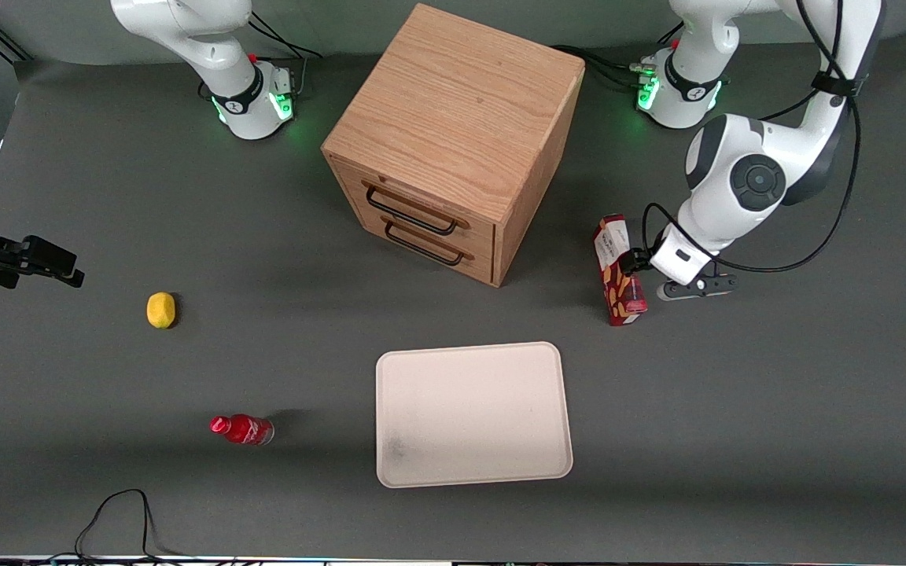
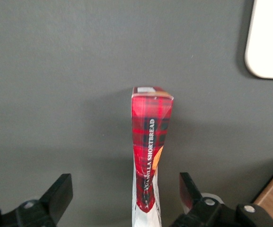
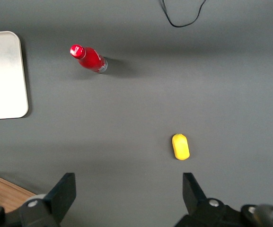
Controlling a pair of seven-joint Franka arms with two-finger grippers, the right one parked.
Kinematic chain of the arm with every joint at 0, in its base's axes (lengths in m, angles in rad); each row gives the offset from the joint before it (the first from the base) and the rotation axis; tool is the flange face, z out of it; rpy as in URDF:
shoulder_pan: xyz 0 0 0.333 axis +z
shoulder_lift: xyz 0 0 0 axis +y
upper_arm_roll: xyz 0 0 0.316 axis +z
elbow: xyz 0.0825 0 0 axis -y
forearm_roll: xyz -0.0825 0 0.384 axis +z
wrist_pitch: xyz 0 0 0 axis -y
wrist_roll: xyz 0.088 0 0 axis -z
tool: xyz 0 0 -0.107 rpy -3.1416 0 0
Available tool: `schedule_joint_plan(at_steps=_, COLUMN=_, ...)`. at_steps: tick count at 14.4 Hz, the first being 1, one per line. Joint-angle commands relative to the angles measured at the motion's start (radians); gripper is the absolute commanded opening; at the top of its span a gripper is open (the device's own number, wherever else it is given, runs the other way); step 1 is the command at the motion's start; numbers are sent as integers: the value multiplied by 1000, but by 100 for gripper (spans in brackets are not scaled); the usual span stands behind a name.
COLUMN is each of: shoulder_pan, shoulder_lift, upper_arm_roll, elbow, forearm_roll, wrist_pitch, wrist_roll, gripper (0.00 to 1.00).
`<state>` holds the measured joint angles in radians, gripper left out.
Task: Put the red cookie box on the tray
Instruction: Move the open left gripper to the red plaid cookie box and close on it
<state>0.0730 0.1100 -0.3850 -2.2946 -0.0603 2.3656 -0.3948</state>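
Two black fingers (image 2: 58, 196) of the gripper (image 2: 124, 198) stand spread wide, one to each side of the red cookie box (image 2: 148, 151), with clear gaps between them and the carton, so the gripper is open and holds nothing. The box lies on the dark grey tabletop (image 1: 736, 409), running between the fingers and pointing away from the wrist toward 12 o'clock. In the front view the gripper (image 1: 632, 263) hangs at the box's (image 1: 620, 275) upper half, on its 3 o'clock side.

Across that view from 9 o'clock: a yellow lemon (image 1: 160, 310) lies toward the parked arm's end, a small red bottle (image 1: 242, 429) nearer the camera, a wooden drawer cabinet (image 1: 453, 134) at the centre, and the cream tray (image 1: 421, 464) in front of it. The box sits beside the cabinet, toward the working arm's end, at about 1 o'clock from the tray and apart from it.

The carton is long and narrow, red tartan with dark lines, a white label at the end farther from the camera, tan cookie pictures, and white lettering down its side.
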Motion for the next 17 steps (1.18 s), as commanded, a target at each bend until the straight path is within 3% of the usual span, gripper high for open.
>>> schedule_joint_plan(at_steps=1, shoulder_pan=-28, shoulder_lift=10, upper_arm_roll=2, elbow=-28, forearm_roll=8, wrist_pitch=43, wrist_roll=-19, gripper=100)
schedule_joint_plan(at_steps=5, shoulder_pan=-33, shoulder_lift=49, upper_arm_roll=0, elbow=-91, forearm_roll=8, wrist_pitch=179, wrist_roll=-30, gripper=99)
schedule_joint_plan(at_steps=10, shoulder_pan=-74, shoulder_lift=99, upper_arm_roll=2, elbow=-89, forearm_roll=8, wrist_pitch=227, wrist_roll=-114, gripper=97)
schedule_joint_plan(at_steps=12, shoulder_pan=-75, shoulder_lift=102, upper_arm_roll=2, elbow=-91, forearm_roll=8, wrist_pitch=230, wrist_roll=-116, gripper=75)
schedule_joint_plan(at_steps=14, shoulder_pan=-76, shoulder_lift=102, upper_arm_roll=2, elbow=-91, forearm_roll=8, wrist_pitch=228, wrist_roll=-114, gripper=4)
schedule_joint_plan(at_steps=17, shoulder_pan=-73, shoulder_lift=97, upper_arm_roll=2, elbow=-91, forearm_roll=10, wrist_pitch=224, wrist_roll=-108, gripper=0)
